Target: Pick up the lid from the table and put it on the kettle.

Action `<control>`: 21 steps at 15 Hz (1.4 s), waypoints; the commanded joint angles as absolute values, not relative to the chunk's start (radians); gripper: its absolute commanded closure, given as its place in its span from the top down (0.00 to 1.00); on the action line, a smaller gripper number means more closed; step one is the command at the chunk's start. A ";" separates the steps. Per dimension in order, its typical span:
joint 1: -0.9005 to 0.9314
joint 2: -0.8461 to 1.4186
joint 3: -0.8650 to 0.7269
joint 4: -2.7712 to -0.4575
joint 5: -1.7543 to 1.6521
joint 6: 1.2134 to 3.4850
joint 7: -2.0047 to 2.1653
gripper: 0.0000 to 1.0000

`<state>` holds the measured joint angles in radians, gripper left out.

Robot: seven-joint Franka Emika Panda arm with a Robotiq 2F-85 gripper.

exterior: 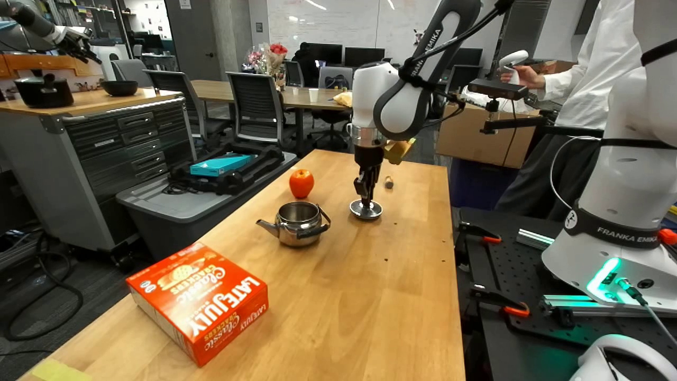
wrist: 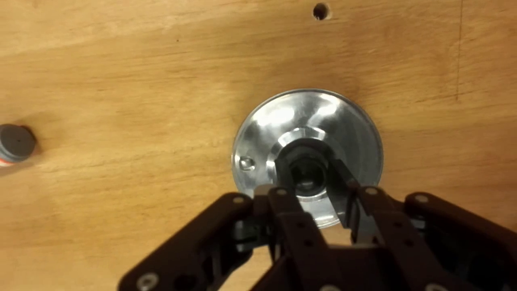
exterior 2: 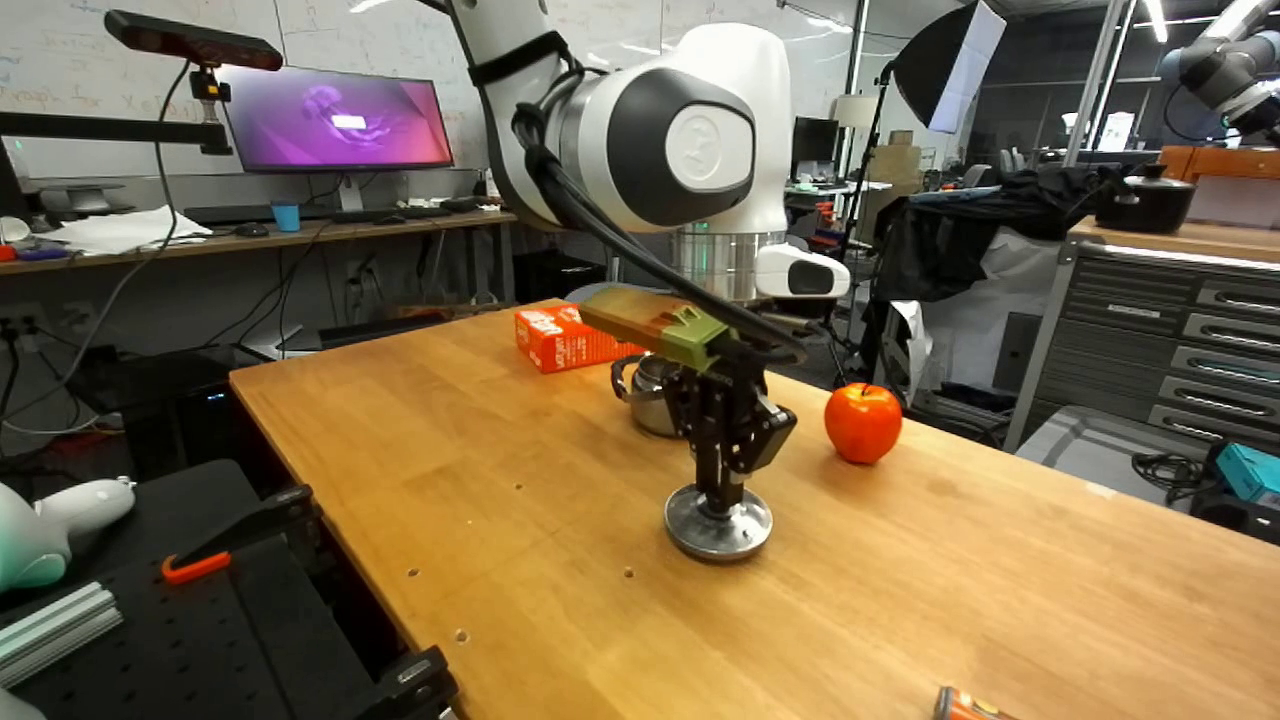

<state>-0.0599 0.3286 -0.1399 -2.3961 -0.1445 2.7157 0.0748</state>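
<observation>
Dark fingers [wrist: 341, 182], nearest the camera in the wrist view, reach in over the bench [exterior: 402, 296] and are clamped on the small dark knob [wrist: 307, 176] of the lid [wrist: 309, 133], one finger snug against each side of it. The lid, a round silvery disc, is directly under their tips, its rim spreading out beyond them. In both exterior views the fingers point straight down at its middle. Whether the rim touches the bench or is just above it, I cannot tell.

On the bench, the lid is roughly midway between the two long edges. Near it but apart, toward the long edge away from the robot's base [exterior: 576, 254], stands the kettle [exterior: 299, 227]: small, squat, shiny, upright, its mouth open, its spout pointing to that edge and its black handle lowered at the side.

An orange-red apple [exterior 2: 863, 423] rests near the same long edge, beyond the kettle toward a short edge. A red box [exterior: 198, 296] of crackers lies flat by that long edge too, on the kettle's other side; in an exterior view it shows close to a corner. A small cylinder [wrist: 15, 142] with a grey cap lies well apart from the lid, toward the same short edge as the apple.
</observation>
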 commanded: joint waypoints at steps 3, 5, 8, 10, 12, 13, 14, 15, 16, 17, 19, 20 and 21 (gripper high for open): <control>-0.030 0.225 -0.151 -2.405 -0.169 2.680 0.099 0.07; -0.015 0.200 -0.152 -2.400 -0.189 2.647 0.115 0.07; 0.003 0.169 -0.144 -2.382 -0.223 2.593 0.135 0.07; 0.014 0.142 -0.133 -2.364 -0.250 2.551 0.151 0.07; 0.022 0.121 -0.116 -2.337 -0.263 2.506 0.155 0.07; 0.025 0.112 -0.106 -2.322 -0.265 2.482 0.153 0.07; 0.029 0.105 -0.094 -2.303 -0.262 2.458 0.148 0.07; 0.032 0.101 -0.081 -2.285 -0.257 2.437 0.144 0.07; 0.035 0.098 -0.069 -2.266 -0.253 2.418 0.142 0.07; 0.038 0.102 -0.054 -2.243 -0.247 2.401 0.136 0.07; 0.043 0.116 -0.030 -2.203 -0.238 2.380 0.127 0.07; 0.045 0.125 -0.020 -2.187 -0.234 2.380 0.119 0.07; 0.048 0.137 -0.010 -2.173 -0.232 2.386 0.113 0.07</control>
<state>0.0374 0.1144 -0.0332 -2.2338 -0.2335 2.4191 0.1244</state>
